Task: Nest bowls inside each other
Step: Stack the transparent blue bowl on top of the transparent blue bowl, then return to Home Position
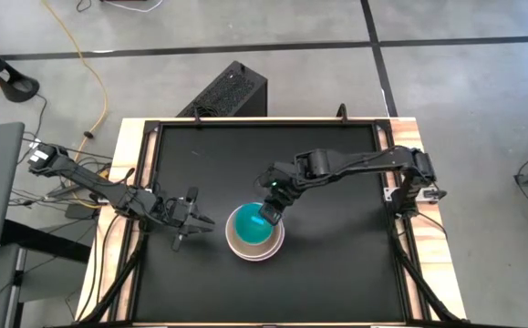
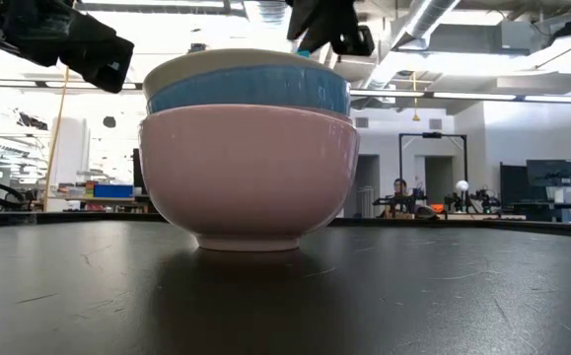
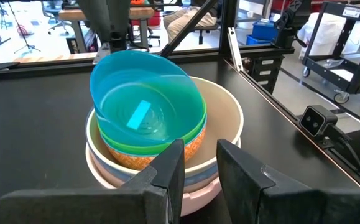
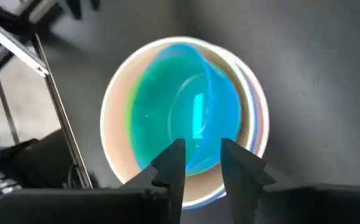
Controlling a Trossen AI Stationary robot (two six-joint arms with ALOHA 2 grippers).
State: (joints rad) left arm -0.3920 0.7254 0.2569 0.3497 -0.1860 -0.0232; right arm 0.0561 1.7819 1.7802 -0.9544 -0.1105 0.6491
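Observation:
The bowls stand nested in one stack [image 1: 254, 234] at the middle of the black table. A pink bowl [image 2: 250, 168] is outermost and rests on its foot, with one bowl [image 3: 226, 118] inside it, blue outside and cream inside. Smaller bowls follow, and a teal bowl [image 3: 145, 99] lies tilted on top. My right gripper [image 4: 201, 152] hangs open just above the stack's far side, its fingers over the teal bowl's rim. My left gripper [image 3: 199, 163] waits open, level, left of the stack, with nothing between its fingers. My right gripper comes slanting down from the right, its fingers standing either side of the teal bowl's far rim [image 3: 120, 55]. I cannot tell whether they touch the rim. The teal bowl lies tilted inside the green bowl [image 3: 167, 147].
A black box [image 1: 230, 91] stands on the floor beyond the table's far edge. The table's raised frame [image 1: 400, 228] runs along its sides. Bare black table surface [image 1: 336, 273] lies around the stack.

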